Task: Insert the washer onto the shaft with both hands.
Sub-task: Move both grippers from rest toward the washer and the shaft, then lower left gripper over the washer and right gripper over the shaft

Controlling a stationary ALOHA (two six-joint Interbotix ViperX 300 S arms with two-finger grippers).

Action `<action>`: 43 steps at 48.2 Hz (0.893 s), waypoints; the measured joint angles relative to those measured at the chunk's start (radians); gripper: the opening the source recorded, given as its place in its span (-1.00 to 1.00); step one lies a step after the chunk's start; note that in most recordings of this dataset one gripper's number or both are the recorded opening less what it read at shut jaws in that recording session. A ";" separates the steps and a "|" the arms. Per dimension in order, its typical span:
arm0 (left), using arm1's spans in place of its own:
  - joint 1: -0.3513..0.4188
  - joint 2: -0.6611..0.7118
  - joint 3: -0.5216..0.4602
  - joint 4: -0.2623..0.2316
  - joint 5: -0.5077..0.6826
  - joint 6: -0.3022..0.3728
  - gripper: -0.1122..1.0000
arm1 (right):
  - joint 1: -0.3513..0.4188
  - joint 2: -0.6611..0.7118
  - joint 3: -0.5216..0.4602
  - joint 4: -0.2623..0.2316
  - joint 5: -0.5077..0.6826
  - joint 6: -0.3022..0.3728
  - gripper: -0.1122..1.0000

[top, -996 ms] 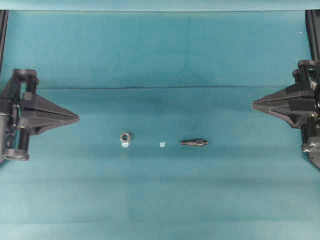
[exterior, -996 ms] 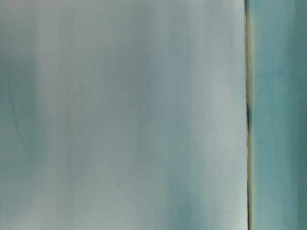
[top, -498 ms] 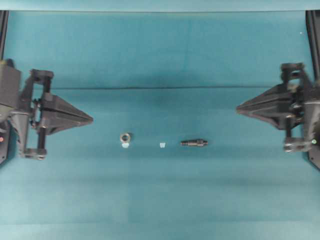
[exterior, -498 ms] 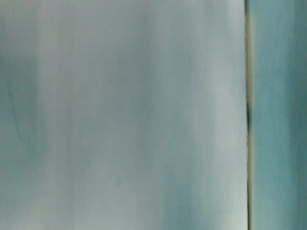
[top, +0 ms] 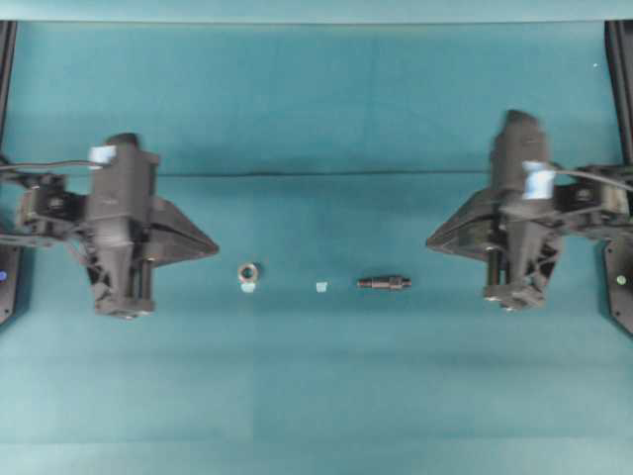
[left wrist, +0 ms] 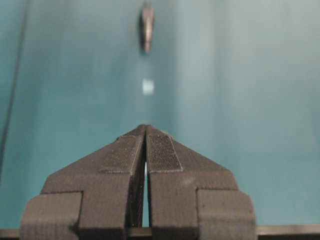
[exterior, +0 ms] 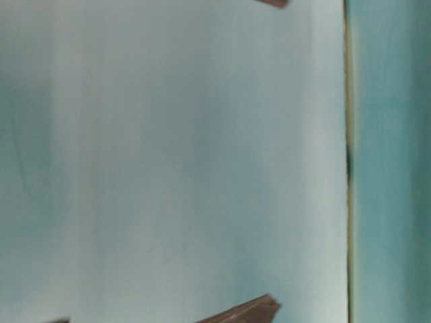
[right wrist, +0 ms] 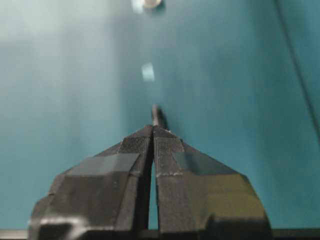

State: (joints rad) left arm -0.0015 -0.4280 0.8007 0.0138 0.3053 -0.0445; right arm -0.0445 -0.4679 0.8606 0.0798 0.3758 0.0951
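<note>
The washer [top: 247,270] lies flat on the teal cloth, left of centre. The shaft [top: 384,283] lies on its side right of centre. My left gripper [top: 216,247] is shut and empty, its tip just left of the washer and slightly farther back. My right gripper [top: 429,240] is shut and empty, its tip right of the shaft. In the left wrist view the shut gripper [left wrist: 145,127] points at the distant shaft [left wrist: 146,27]; the washer is hidden there. In the right wrist view the shut gripper [right wrist: 153,127] covers part of the shaft [right wrist: 156,114]; the washer [right wrist: 151,3] shows at the top edge.
A pale tape scrap [top: 319,287] lies between washer and shaft, and another [top: 248,288] lies against the washer's near side. The teal cloth [top: 316,396] covers the table. The table-level view is blurred, with only dark fragments [exterior: 242,313] at its edges.
Both arms have moved inward from the table's sides toward the centre, with grippers still shut. The washer and the shaft have not moved.
</note>
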 measured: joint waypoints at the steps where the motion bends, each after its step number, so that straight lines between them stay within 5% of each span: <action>1: 0.000 0.009 -0.008 -0.002 0.011 -0.003 -0.76 | -0.002 0.011 -0.006 0.000 0.012 0.000 -0.94; 17: 0.021 0.187 -0.132 0.006 0.189 -0.052 -0.76 | 0.000 0.141 -0.109 -0.032 0.166 -0.002 -0.94; 33: 0.021 0.311 -0.187 0.008 0.245 -0.049 -0.76 | 0.000 0.267 -0.189 -0.038 0.259 -0.014 -0.94; 43: 0.023 0.347 -0.199 0.008 0.247 -0.044 -0.76 | 0.000 0.345 -0.206 -0.041 0.265 -0.089 -0.94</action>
State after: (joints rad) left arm 0.0215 -0.0813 0.6013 0.0215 0.5522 -0.0890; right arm -0.0445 -0.1227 0.6550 0.0383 0.6412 0.0061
